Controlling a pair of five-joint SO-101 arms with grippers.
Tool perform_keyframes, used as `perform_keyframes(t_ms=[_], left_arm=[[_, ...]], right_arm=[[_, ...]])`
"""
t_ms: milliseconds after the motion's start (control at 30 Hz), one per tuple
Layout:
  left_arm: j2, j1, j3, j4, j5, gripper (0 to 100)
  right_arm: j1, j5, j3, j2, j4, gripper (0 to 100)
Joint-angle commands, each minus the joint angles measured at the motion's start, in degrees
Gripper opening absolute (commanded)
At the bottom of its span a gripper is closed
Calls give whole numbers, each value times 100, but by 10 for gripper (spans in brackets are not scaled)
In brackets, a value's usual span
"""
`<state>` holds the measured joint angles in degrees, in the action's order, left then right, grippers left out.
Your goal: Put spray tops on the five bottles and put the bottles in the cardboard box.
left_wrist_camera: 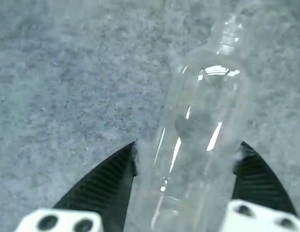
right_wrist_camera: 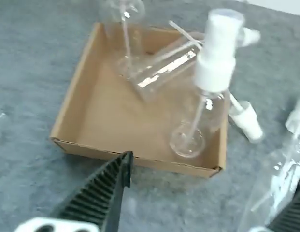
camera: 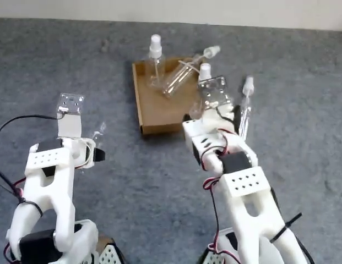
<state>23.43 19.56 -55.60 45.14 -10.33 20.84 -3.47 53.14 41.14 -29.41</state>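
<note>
The cardboard box (camera: 159, 130) sits toward the table's (camera: 303, 66) far edge with three topped bottles (camera: 182, 77) inside. Our right gripper (right_wrist_camera: 210, 169) hangs released over the box's near wall, and a fourth topped bottle (camera: 245, 110) lies by its right wall. Our left gripper (left_wrist_camera: 187, 145) is clenched on the bare bottle (left_wrist_camera: 207, 111). We judge capping is in hand. Next, what looks like a loose spray top (right_wrist_camera: 247, 121) needs picking and seating squarely on that neck.

I've open box (camera: 157, 110) floor at the near left; three bottles (camera: 179, 80) crowd its far and right.
</note>
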Motion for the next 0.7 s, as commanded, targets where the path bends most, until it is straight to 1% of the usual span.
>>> perform_keyframes(t_ms=[0, 167, 367, 667], left_arm=[[119, 75, 13, -114, 53, 264], [119, 75, -57, -114, 44, 264], [119, 75, -75, -123, 26, 264], [119, 75, -75, -123, 18, 264]], right_arm=[[295, 18, -4, 198, 409, 415], [338, 53, 347, 13, 1455, 415], [374, 62, 664, -602, 2659, 415], [541, 35, 655, -1587, 3398, 414]])
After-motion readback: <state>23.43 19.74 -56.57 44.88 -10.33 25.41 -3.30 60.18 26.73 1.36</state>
